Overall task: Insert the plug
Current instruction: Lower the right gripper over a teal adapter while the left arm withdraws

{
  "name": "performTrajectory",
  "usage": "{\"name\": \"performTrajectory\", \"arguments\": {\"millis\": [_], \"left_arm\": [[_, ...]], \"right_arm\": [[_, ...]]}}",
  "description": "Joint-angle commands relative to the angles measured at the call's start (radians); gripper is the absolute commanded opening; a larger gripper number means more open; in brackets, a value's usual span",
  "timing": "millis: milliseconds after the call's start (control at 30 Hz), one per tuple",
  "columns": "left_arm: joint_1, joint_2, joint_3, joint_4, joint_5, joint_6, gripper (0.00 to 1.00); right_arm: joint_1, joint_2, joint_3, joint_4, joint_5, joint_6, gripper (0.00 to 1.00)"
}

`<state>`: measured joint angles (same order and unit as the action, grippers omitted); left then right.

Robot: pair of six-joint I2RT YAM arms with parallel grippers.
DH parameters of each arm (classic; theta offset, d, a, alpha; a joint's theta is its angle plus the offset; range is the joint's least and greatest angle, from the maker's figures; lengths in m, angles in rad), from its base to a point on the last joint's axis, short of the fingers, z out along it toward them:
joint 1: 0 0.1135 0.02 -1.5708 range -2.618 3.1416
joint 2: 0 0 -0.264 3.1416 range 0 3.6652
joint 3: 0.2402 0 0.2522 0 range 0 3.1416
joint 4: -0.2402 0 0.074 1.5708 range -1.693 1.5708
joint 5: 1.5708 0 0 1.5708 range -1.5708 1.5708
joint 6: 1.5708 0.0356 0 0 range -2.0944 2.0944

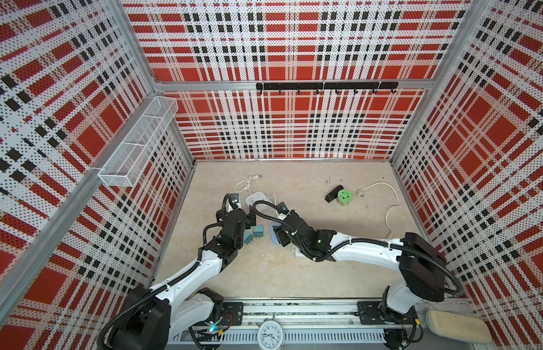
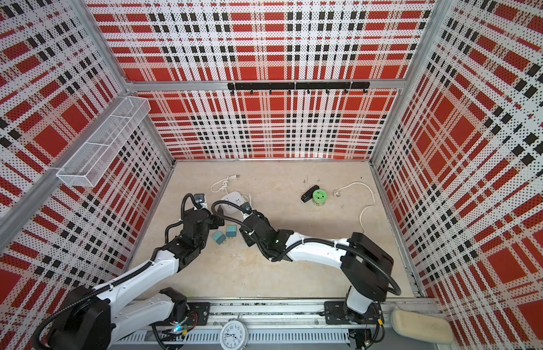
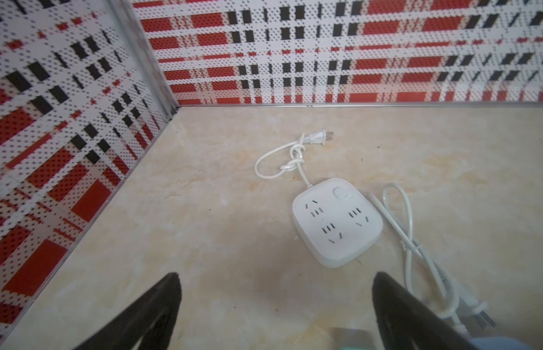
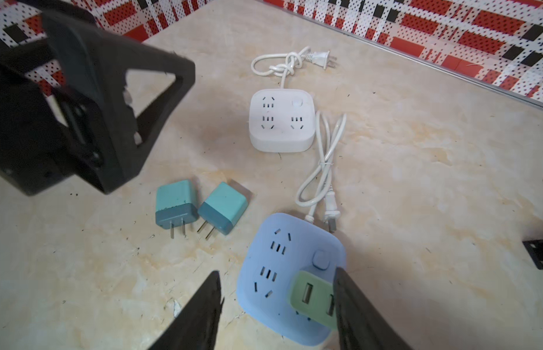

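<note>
Right claw [image 4: 276, 315] straddling green plug [image 4: 309, 295], jaws apart

A green-lidded jar [image 1: 344, 196] stood on the tabletop [image 1: 294, 272], just beside a small black object [image 1: 333, 194]. A wire basket [image 1: 139, 139] hung on the left wall and a black hook rail [image 1: 324, 86] on the back wall. An alarm clock [image 1: 270, 333] and a cream pad [image 1: 458, 327] lay along the front edge.

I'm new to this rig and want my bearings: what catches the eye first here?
The red, white and black plaid perforated walls dominate all round the beige marbled table. On it, in the right wrist view, two teal two-pin chargers lie side by side. Next to them is a pale blue square power strip with a green USB adapter seated on it.
</note>
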<state>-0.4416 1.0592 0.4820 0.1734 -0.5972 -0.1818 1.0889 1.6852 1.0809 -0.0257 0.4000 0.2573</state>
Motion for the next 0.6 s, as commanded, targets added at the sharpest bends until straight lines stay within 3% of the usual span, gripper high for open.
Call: {"name": "performTrajectory", "arguments": {"millis": [0,67,233,567], "left_arm": [[0.022,-0.046,-0.012,-0.052,-0.180,-0.098,0.99],[0.045,-0.061,-0.008,-0.110,-0.237,-0.162,0.99],[0.124,-0.133,-0.060,-0.090,-0.098,-0.174,0.99],[0.182,-0.244,-0.137,-0.062,-0.050,-0.203,0.99]], "right_arm": [[0.008,0.051,0.057,-0.013,-0.028,0.032,0.58],[0.008,0.089,0.088,-0.003,-0.049,0.050,0.55],[0.008,0.204,0.204,-0.024,-0.052,0.106,0.54],[0.008,0.432,0.459,-0.147,-0.023,0.157,0.54]]}}
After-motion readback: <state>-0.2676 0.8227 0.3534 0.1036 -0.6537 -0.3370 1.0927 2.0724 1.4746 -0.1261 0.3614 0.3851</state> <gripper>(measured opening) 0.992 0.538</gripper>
